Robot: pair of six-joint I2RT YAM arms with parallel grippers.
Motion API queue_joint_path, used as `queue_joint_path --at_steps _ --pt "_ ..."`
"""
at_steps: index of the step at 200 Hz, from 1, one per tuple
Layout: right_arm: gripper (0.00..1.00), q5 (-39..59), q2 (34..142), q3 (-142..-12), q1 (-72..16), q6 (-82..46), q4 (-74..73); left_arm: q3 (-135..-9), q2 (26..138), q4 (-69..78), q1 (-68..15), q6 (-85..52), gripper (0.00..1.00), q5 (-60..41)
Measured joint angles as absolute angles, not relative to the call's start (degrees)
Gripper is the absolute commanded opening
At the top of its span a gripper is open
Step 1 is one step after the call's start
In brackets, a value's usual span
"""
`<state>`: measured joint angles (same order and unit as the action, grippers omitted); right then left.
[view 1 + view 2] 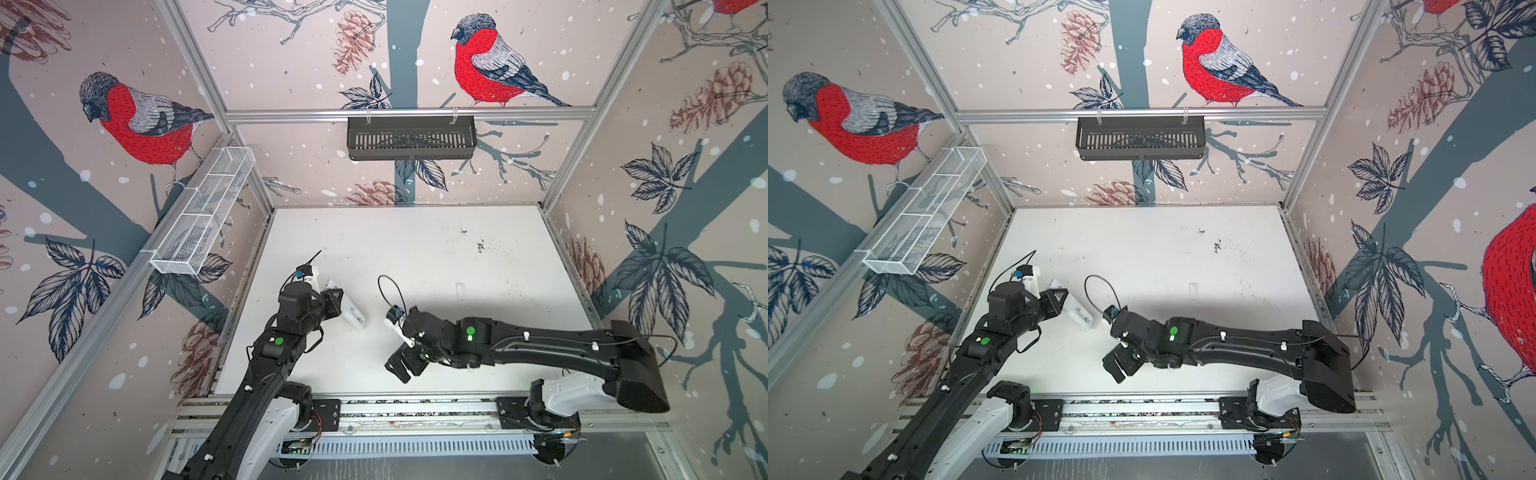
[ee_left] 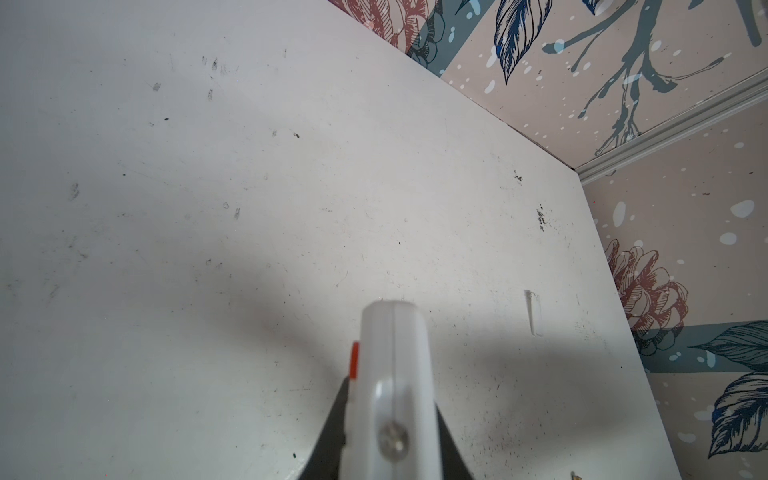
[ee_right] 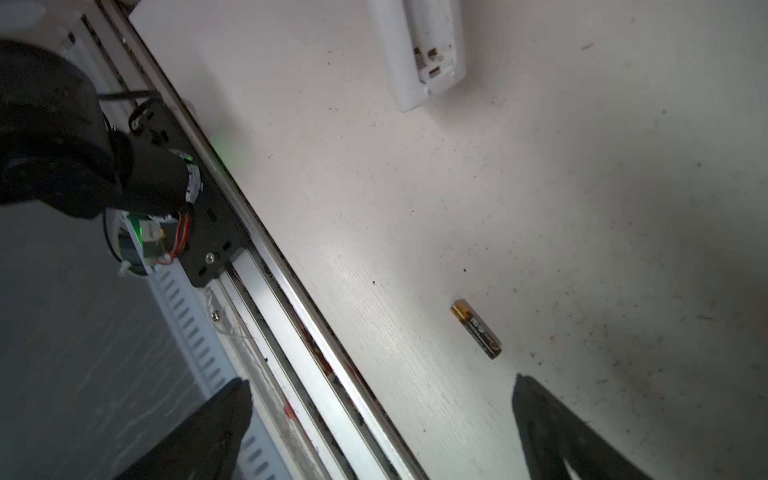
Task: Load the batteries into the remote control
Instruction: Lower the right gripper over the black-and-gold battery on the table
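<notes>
On the bench (image 1: 457, 266), front side | right hand (image 1: 399, 370) spread wide, empty, by one battery (image 3: 476, 328) for pickup | left hand (image 1: 336, 302) clamped on remote control (image 1: 353, 316), open bay presented for loading

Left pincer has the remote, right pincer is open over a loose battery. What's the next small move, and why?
Probably ease the right pincer down and forward to straddle the small black gold-banded cylindrical battery, then close. It lies loose on the white table just ahead of the open jaws, and the slim white plastic remote control in the shut left pincer shows its battery bay uncovered.
</notes>
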<state>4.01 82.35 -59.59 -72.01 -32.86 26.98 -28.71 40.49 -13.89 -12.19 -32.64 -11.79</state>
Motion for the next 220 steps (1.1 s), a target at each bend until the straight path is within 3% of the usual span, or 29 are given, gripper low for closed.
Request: queue_joint_path --at_steps 32,90,126,162,220 --pt "0.99 12.25 84.31 -60.71 -63.22 -47.24 36.05 -28.21 38.09 -13.5 -12.19 -33.01 0.0 -11.7" --pt "0.67 23.51 81.87 -52.23 -53.23 -75.24 37.65 -28.21 32.99 -13.1 -12.12 -33.04 0.0 -10.02" --pt "0.66 26.46 92.05 -56.88 -53.21 -79.75 36.49 -28.21 30.7 -13.06 -12.12 -33.04 0.0 -8.97" --pt "0.56 27.55 102.69 -64.34 -53.74 -79.72 36.6 -27.88 29.3 -12.84 -12.12 -33.04 0.0 -9.41" --pt "0.48 28.01 109.19 -68.62 -54.65 -81.32 37.71 -27.66 28.25 -12.64 -12.12 -33.1 0.0 -10.85"
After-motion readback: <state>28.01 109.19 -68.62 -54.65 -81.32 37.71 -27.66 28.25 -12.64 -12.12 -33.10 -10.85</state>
